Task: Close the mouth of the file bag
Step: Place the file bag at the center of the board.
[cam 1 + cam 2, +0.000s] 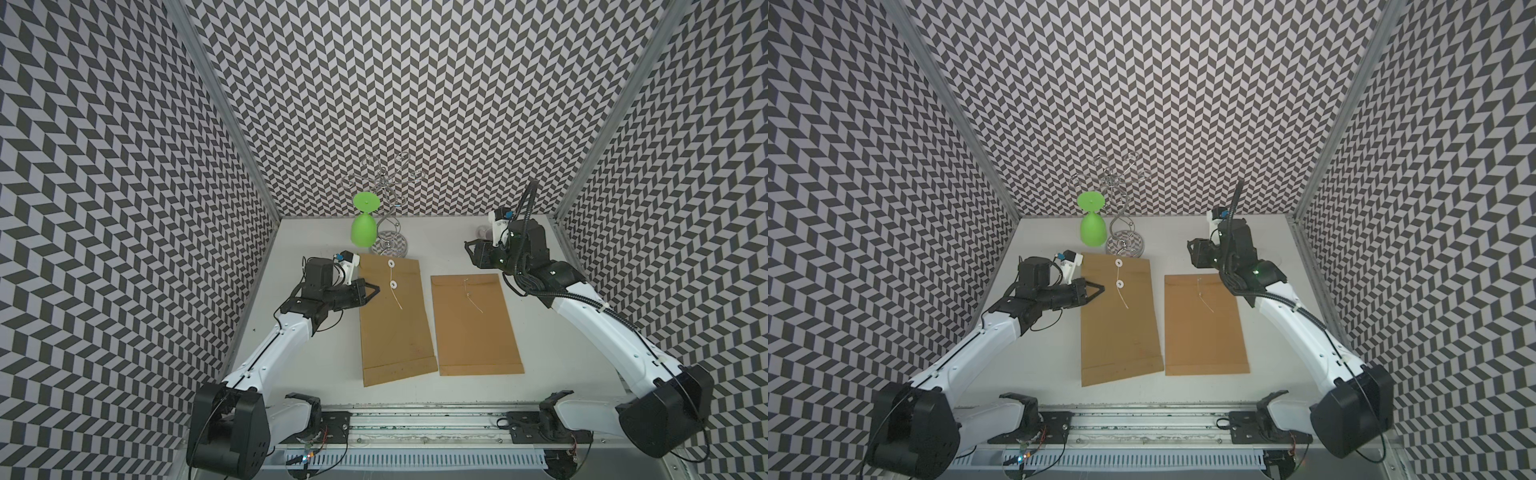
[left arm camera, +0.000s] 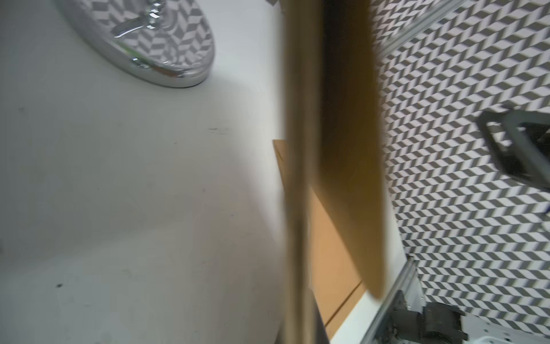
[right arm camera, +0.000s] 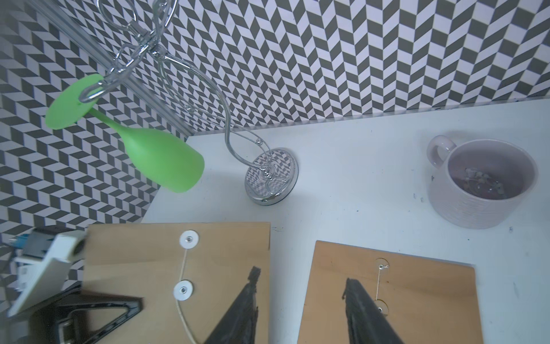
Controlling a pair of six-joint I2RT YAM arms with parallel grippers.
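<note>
The left claw (image 1: 371, 289) is pressed together and holds the left edge of the left file bag (image 1: 395, 332), level with its lower disc (image 1: 393, 284). The paper is caught in its jaws, and the left wrist view gives a blurred brown edge. This bag is held up in the air over the bench (image 1: 561, 353), mouth toward the far wall, flap folded down. Its string (image 1: 397, 300) runs from the upper disc (image 1: 391, 263) past the lower one and trails loose, so the mouth seems not yet fastened. Behind the bag a green glass (image 1: 364, 235) hangs upside down on a wire rack (image 1: 390, 245). The right file bag (image 1: 473, 328) lies near, not touching the left one, its own thin thread also trailing. The right claw (image 3: 302, 276) is spread, holds nothing, and hovers over the far end of the right bag. A mug (image 3: 476, 205) stands beyond.

The step in hand looks like moving the left bag with the left claw and letting it go. The left claw should open so the bag comes to lie on the bench. Later the right claw should descend on the free tail, close on the thread alone, then lead it around beneath the lower disc under light tension. Too hard a pull may lift the flap or drag the bag.
</note>
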